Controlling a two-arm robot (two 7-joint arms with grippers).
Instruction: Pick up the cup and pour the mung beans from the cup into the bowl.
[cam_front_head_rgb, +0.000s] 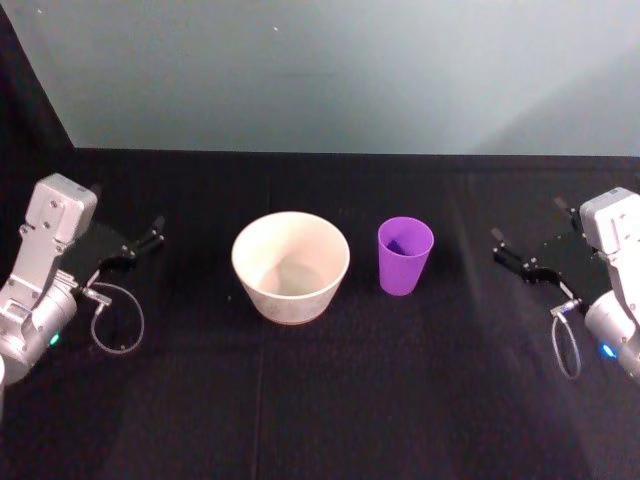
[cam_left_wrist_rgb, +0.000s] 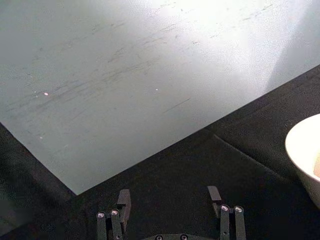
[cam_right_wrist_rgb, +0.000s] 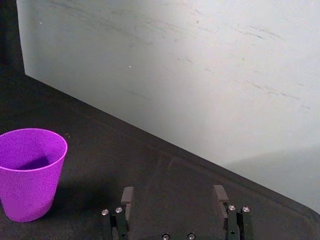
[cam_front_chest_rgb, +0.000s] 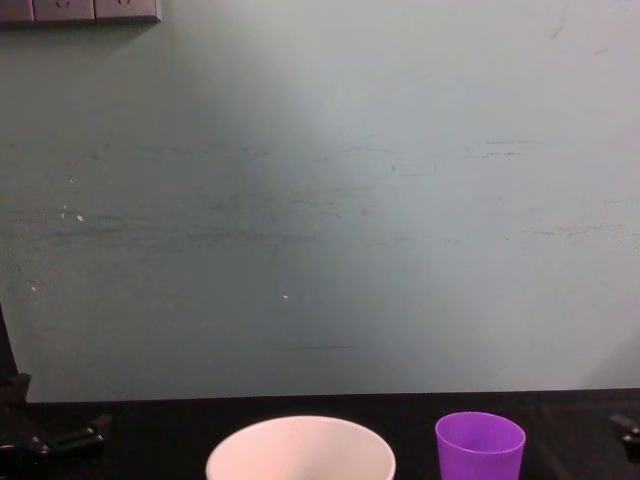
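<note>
The purple cup (cam_front_head_rgb: 405, 256) stands upright on the black table, just right of the wide pale bowl (cam_front_head_rgb: 256, 285). The cup's inside is in shadow, so the mung beans are hidden. My left gripper (cam_front_head_rgb: 144, 241) rests open at the table's left side, well left of the bowl; its wrist view shows the spread fingers (cam_left_wrist_rgb: 123, 199) and the bowl's edge (cam_left_wrist_rgb: 301, 150). Over on the right my right gripper (cam_front_head_rgb: 506, 250) is open, a short way from the cup. In its wrist view the cup (cam_right_wrist_rgb: 30, 173) stands to the left of the parted fingers (cam_right_wrist_rgb: 218, 194).
A pale grey-green wall (cam_front_head_rgb: 330, 70) runs along the table's back edge. A cable loop (cam_front_head_rgb: 118, 320) hangs from the left wrist and another (cam_front_head_rgb: 566, 345) from the right. In the chest view the bowl (cam_front_chest_rgb: 300, 424) and the cup (cam_front_chest_rgb: 480, 446) sit low.
</note>
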